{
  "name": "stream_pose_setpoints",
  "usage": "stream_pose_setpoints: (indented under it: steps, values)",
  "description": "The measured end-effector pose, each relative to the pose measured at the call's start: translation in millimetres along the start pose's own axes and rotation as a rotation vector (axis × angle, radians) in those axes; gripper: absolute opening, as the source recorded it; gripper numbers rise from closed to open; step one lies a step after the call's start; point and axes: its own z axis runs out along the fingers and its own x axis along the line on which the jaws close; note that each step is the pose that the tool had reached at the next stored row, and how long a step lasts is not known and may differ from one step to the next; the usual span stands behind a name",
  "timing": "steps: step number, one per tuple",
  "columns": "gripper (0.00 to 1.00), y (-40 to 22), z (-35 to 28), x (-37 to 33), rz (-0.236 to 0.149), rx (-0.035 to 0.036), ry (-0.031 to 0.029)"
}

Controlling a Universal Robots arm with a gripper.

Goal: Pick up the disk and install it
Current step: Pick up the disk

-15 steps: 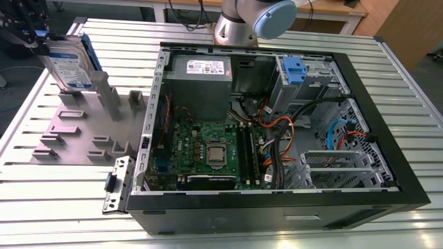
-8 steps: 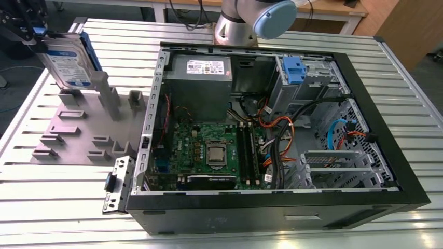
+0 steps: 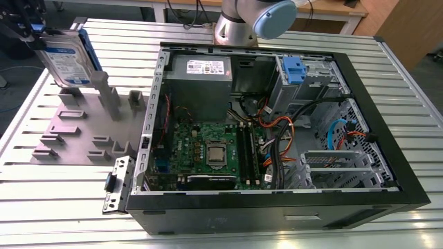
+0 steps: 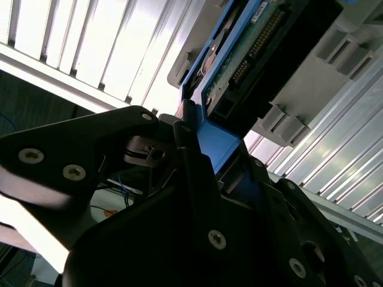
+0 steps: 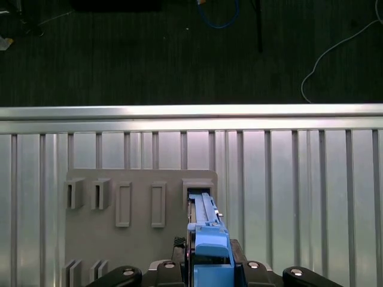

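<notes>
here, the disk [image 3: 66,57] stands upright on its edge at the exterior view's left, over the grey slotted holder [image 3: 76,140] on the worktop [image 3: 41,207], well apart from the open computer case [image 3: 387,155]. the claw [image 5: 210,263] is clenched on the blue bracket at the disk's upper end, so the disk hangs directly under it. i think you should hold it vertical and travel straight along the slot, so the bracket does not catch.
</notes>
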Motion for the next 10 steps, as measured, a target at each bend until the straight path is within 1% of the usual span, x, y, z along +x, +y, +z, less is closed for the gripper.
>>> stream_pose_setpoints:
  steps: [10]
  values:
    - [0.36, 0.1, -2.4, -0.1, 0.0, -0.0003, 0.0002]
